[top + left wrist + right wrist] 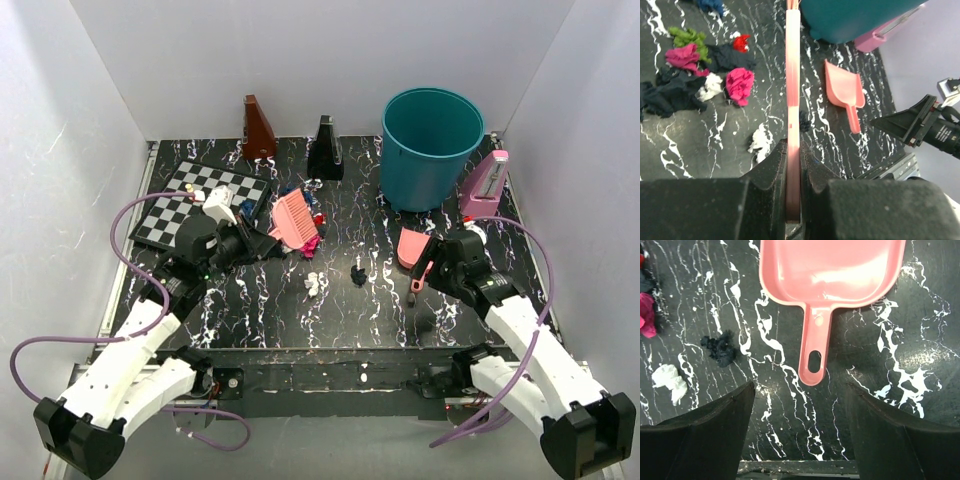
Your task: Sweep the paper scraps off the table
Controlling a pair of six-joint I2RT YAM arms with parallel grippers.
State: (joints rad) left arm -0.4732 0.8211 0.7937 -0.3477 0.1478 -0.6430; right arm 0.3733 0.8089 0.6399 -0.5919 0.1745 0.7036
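Note:
My left gripper (262, 243) is shut on the handle of the pink brush (293, 218), which lies edge-on between the jaws in the left wrist view (793, 100). Paper scraps lie on the black veined table (380, 310): a pile of magenta (740, 85), green (690, 37), red (741, 41) and dark blue (675, 95) wads beside the brush head. A white wad (315, 285) and a dark wad (358, 273) lie apart nearer the middle. My right gripper (430, 268) is open and empty, its jaws just short of the handle end of the pink dustpan (832, 270).
A teal bin (430, 145) stands at the back right. A chessboard (200, 200) lies at the back left. Brown (259, 128), black (325, 148) and pink (485, 185) metronome-like objects stand along the back. White walls enclose the table.

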